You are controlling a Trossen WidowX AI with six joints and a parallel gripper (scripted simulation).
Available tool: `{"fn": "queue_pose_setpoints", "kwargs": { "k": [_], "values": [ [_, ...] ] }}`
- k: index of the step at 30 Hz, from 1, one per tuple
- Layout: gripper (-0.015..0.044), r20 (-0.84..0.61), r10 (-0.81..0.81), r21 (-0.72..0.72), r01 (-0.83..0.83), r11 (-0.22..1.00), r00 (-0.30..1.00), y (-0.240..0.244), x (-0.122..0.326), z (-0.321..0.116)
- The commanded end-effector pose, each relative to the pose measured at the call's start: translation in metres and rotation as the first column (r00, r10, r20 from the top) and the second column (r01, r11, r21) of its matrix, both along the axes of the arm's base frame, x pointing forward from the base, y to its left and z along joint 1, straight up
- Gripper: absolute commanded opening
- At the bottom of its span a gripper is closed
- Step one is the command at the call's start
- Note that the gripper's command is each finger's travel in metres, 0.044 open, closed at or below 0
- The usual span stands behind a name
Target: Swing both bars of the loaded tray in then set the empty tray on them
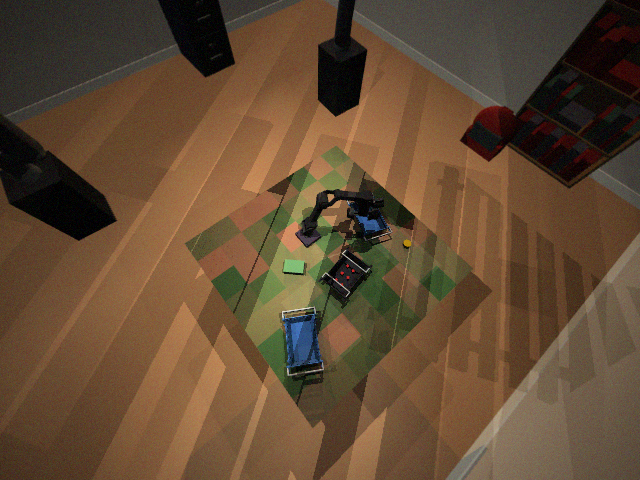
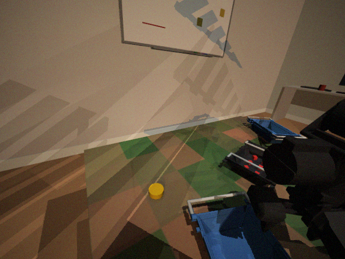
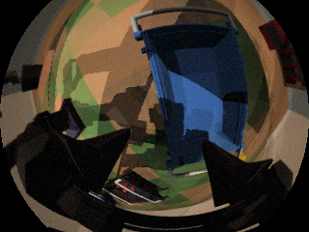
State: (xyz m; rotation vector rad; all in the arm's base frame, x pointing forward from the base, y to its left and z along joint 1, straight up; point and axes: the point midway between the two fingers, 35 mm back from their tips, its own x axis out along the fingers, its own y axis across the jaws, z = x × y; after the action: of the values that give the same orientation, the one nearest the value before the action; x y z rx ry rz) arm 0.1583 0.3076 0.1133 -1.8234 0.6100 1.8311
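The loaded black tray [image 1: 356,282] [image 2: 249,174] [image 3: 142,186] holds several red blocks [image 1: 342,272] [image 2: 255,157]. One white bar [image 1: 357,262] [image 2: 246,161] and another bar [image 1: 336,285] [image 2: 254,145] lie across its top near its ends. An empty blue tray [image 1: 371,224] [image 2: 231,242] [image 3: 193,92] stands beyond it, its bars out over its ends. My gripper [image 1: 363,212] [image 3: 168,138] is open and empty above this blue tray. In the wrist view one fingertip is outside a long wall, the other over the tray. Their height above the rim is unclear.
A second empty blue tray [image 1: 302,338] [image 2: 274,128] stands on the other side of the black tray, bars out. A green block [image 1: 294,266] lies near the arm's base. A yellow disc [image 1: 407,243] [image 2: 156,190] lies near the first blue tray.
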Motion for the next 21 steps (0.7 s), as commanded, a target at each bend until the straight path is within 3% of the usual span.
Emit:
{"fn": "queue_pose_setpoints", "kwargs": {
  "k": [1, 11, 21],
  "values": [
    [0.0440, 0.016, 0.362, -0.004, -0.362, 0.932, 0.932, 0.005, -0.028, -0.002],
    [0.0440, 0.016, 0.362, -0.003, -0.362, 0.932, 0.932, 0.006, -0.028, -0.006],
    [0.0440, 0.016, 0.361, -0.003, -0.361, 0.932, 0.932, 0.009, -0.026, -0.048]
  ]
}}
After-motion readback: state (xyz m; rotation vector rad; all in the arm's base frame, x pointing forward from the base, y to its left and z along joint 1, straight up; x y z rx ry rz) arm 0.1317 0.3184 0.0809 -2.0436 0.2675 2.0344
